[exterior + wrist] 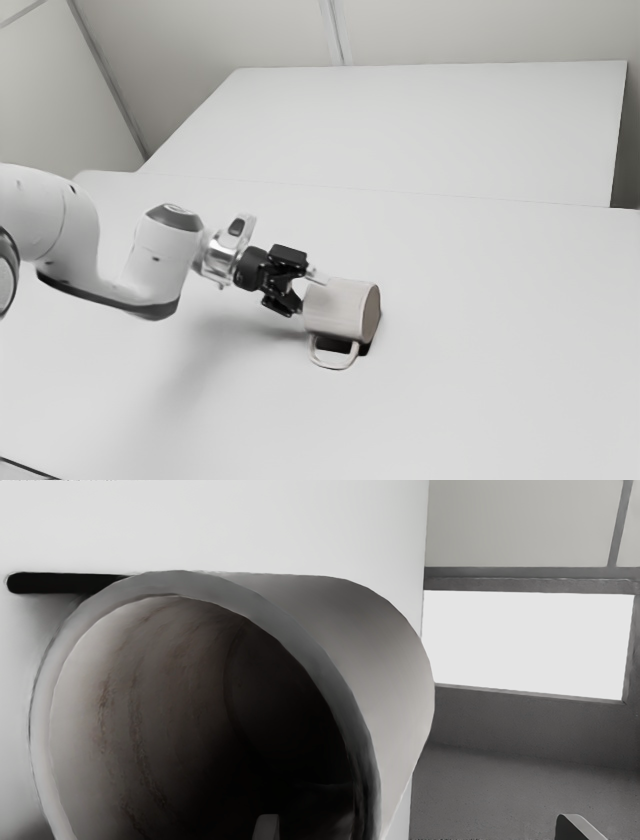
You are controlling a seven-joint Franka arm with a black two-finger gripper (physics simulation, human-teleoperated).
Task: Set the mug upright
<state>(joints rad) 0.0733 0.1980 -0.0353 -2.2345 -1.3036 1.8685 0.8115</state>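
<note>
"Lying on its side, is it, that mug [338, 308]?"

"Yes, on the pale table [480, 330], just off the end of the arm [165, 260], which comes in from the exterior view's left. The base [372, 312] faces the exterior view's right, and the handle [334, 365] sticks out on the near side."

"And the mouth?"

"Towards the gripper [311, 293]. The wrist view looks straight into it, past a thick grey rim [300, 642]."

"What can you see inside?"

"A pale inner wall [115, 690] with brownish streaks running round it. Deeper in, it goes so dark that I can't tell what lies at the bottom."

"Are the fingers holding anything?"

"No, they stand open, well apart. One fingertip [267, 826] shows against the mouth's dark hollow, and the other [575, 826] is outside the mug, so a side of the mug lies between them. There's a gap on either side of it, so it isn't pinched."

"Is that first one actually in the mug?"

"It overlaps the opening, but how far in it reaches, if at all, I can't tell."

"And further back?"

"On the far side, beyond the table's edge, there's a big pale panel [400, 120]."
</note>
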